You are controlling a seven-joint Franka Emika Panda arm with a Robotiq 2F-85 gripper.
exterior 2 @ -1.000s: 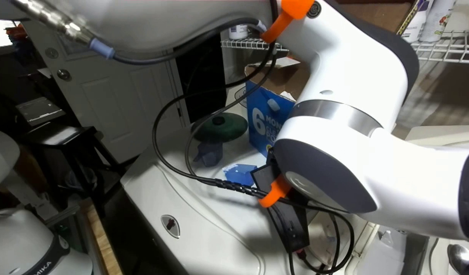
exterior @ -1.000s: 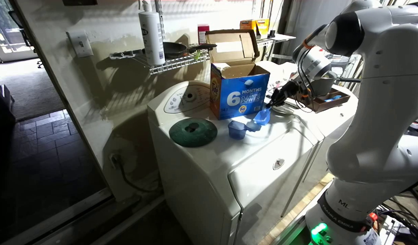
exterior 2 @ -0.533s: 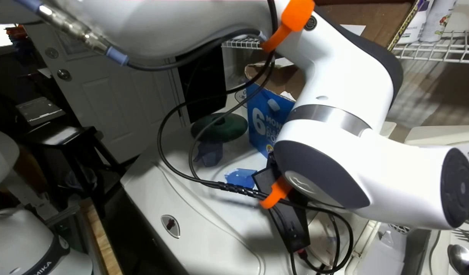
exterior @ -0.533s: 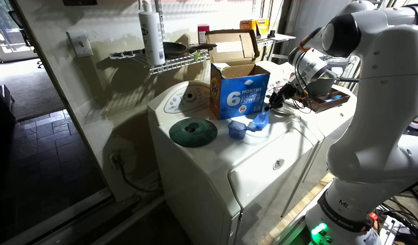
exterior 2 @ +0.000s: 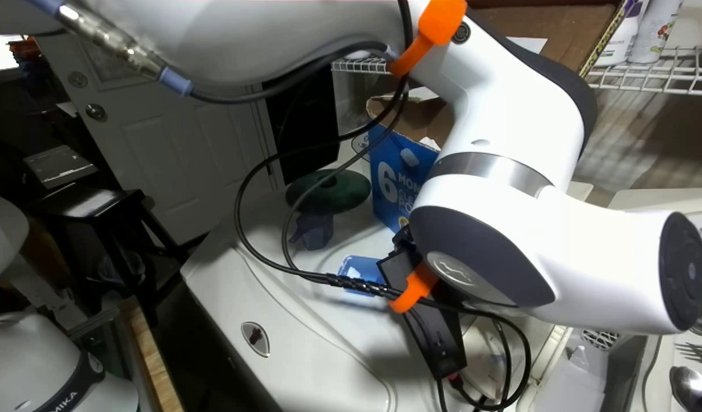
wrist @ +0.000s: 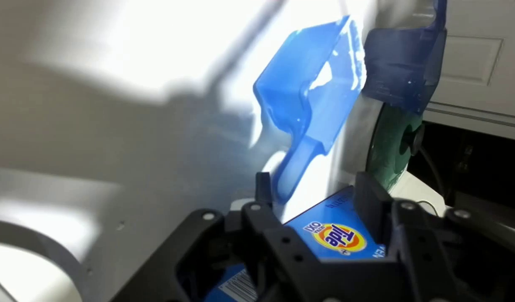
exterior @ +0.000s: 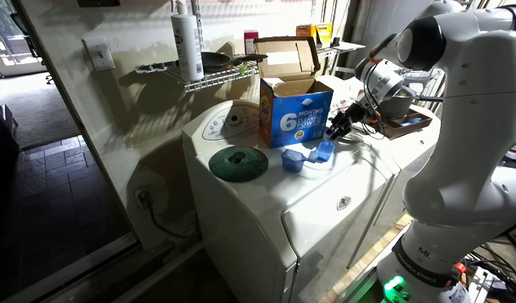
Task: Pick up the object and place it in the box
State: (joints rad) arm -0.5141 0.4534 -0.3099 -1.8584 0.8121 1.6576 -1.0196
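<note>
A light blue plastic scoop (wrist: 299, 84) lies on the white washer top; an exterior view also shows this scoop (exterior: 326, 150). My gripper (wrist: 314, 188) is open, its fingers well apart with nothing clamped. The scoop's handle end is close beside the left finger (wrist: 263, 188) in the wrist view; whether they touch I cannot tell. In an exterior view the gripper (exterior: 331, 134) points down at the handle. The box (exterior: 302, 120), blue with a white "6" and its lid raised, stands right behind. Wrist and cables partly cover the box (exterior 2: 385, 183) in an exterior view.
A darker blue scoop (exterior: 292, 160) stands near the green lid (exterior: 238, 163) on the washer (exterior: 274, 189). To the other side is a brown tray (exterior: 405, 126) with a pot. A wire shelf (exterior: 220, 78) carries a white bottle (exterior: 187, 46) and a pan.
The fingers, earlier together on the scoop's handle, have spread apart. The scoop has dropped slightly and turned. My gripper first moved a little lower toward the washer top.
</note>
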